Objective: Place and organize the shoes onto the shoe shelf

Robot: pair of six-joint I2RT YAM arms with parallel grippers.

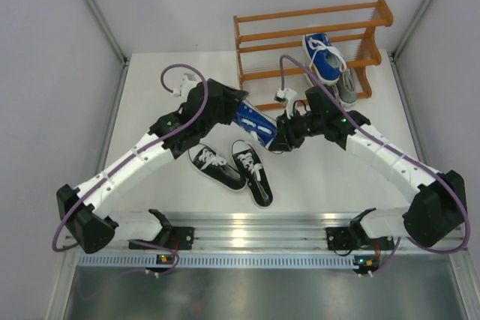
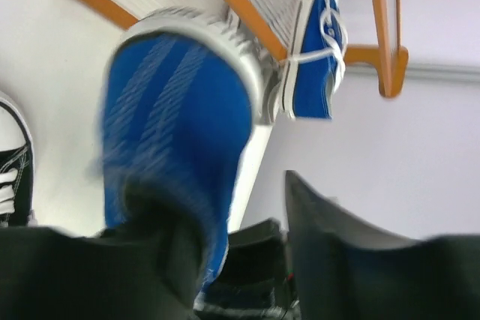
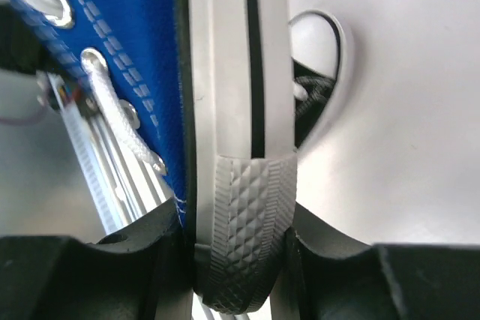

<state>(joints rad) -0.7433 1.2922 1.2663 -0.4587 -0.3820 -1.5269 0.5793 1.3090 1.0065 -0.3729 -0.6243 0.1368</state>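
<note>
One blue shoe point(image 1: 253, 123) hangs above the table between my two grippers; it also shows in the left wrist view point(image 2: 180, 118). My right gripper point(image 1: 285, 136) is shut on its white rubber toe point(image 3: 244, 245). My left gripper point(image 1: 234, 112) is at its heel. In the left wrist view the jaws stand apart, with a gap between the shoe and the right finger point(image 2: 337, 245). The other blue shoe point(image 1: 325, 55) lies on the orange-brown shoe shelf point(image 1: 300, 16), and a grey shoe point(image 1: 347, 85) sits on a lower tier. Two black shoes point(image 1: 216, 165) point(image 1: 253, 172) lie on the table. The second grey shoe is partly in view beside the first.
The shelf stands at the back right of the white table and shows in the left wrist view point(image 2: 240, 5). The black pair lies just in front of the held shoe; one of them shows in the right wrist view point(image 3: 315, 88). Purple cables loop over both arms.
</note>
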